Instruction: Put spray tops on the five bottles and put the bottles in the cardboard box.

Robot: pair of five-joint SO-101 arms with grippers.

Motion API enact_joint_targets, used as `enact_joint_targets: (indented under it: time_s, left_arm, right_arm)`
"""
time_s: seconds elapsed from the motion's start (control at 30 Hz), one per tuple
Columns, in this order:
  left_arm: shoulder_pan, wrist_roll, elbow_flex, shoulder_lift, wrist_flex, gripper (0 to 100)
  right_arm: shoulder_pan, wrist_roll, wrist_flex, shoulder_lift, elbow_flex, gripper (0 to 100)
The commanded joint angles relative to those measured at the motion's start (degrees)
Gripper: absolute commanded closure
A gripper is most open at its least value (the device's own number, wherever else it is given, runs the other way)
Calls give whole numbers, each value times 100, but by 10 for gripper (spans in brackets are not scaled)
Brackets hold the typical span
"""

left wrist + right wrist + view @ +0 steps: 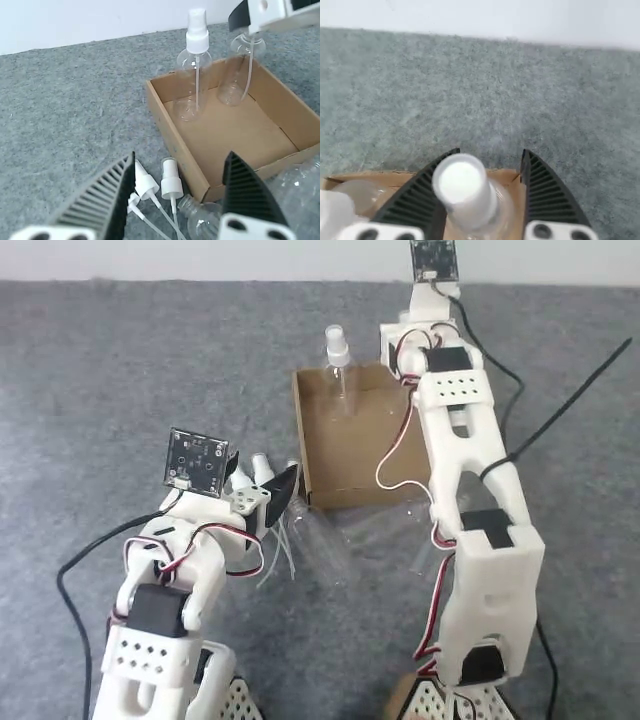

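An open cardboard box [345, 440] [225, 135] lies mid-table. One clear bottle with a white spray top [340, 360] [195, 75] stands in its far corner. Beside it in the box is a second topped bottle [241, 70] [465, 192], and my right gripper [490, 152] [260, 12] is part open around its spray top. My left gripper [181, 156] [278, 492] hangs open over the near-left side of the box. Below it lie loose spray tops [171, 184] [262, 468] and an uncapped bottle [200, 217]. More clear bottles [322, 540] lie in front of the box.
Grey carpet [120, 370] covers the table, with free room to the left of the box. The right arm [470, 470] stretches along the box's right side. Black cables [560, 410] trail at the right, and a pale wall [480, 15] stands behind.
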Motion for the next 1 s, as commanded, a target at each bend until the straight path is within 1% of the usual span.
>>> enact_joint_targets:
  time_s: [0.0, 0.23, 0.33, 0.4, 0.53, 0.6, 0.67, 0.73, 0.83, 0.93, 0.97]
  left_arm:
    - [-26, -18, -57, 26, -158, 735]
    - [-26, -18, -57, 26, -158, 735]
    - [-26, -18, -57, 26, -158, 735]
    - [-26, -18, -57, 26, -158, 735]
    - [-26, -18, -57, 26, -158, 735]
    - [-26, -18, -75, 53, -149, 735]
    - [-62, 9, -110, 62, -123, 735]
    - [-316, 18, -233, 79, -97, 735]
    - [-888, 9, -611, 88, 193, 735]
    - [-1310, 0, -831, 88, 431, 734]
    - [-1371, -18, -866, 88, 527, 734]
  right_arm:
    - [-40, 97, 92, -796, -404, 842]
    - [13, 105, 101, -1314, -404, 842]
    - [75, 457, 382, -1648, -404, 842]
    - [75, 730, 760, -1947, -404, 842]
    - [48, 897, 1736, -2615, -404, 846]
    - [22, 870, 2369, -2923, -404, 846]
    - [-163, 870, 3090, -3196, -387, 846]
    - [-321, 905, 4022, -3407, -378, 843]
    - [-611, 914, 5174, -3635, -378, 843]
    - [-646, 914, 6009, -3732, -360, 844]
    - [-620, 905, 6088, -3723, -229, 846]
